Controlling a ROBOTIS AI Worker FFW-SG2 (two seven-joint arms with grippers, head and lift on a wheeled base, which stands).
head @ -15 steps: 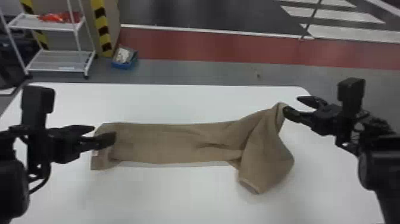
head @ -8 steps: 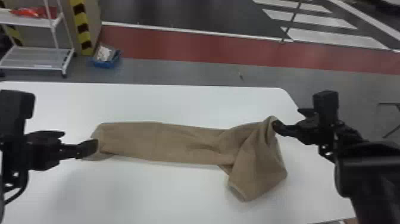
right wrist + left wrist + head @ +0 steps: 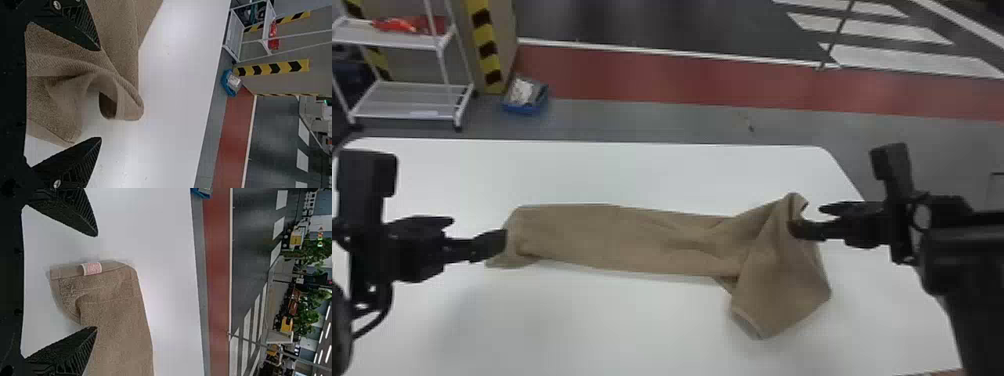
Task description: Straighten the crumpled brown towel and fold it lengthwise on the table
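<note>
A brown towel (image 3: 632, 240) lies stretched across a white table (image 3: 632, 330), bunched at its right end.
A loose flap (image 3: 782, 300) hangs toward the near side. The left gripper (image 3: 479, 231), fingers spread, is at the left end; the right gripper (image 3: 807, 219), also spread, at the bunched one. Beyond the table stand a blue bin (image 3: 524, 108) and a white rack (image 3: 407, 116).

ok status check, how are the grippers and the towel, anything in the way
Left gripper open, at left end of towel. Right gripper open, at right end. Towel mostly a long strip; likely snag, its bunched, askew right end.
</note>
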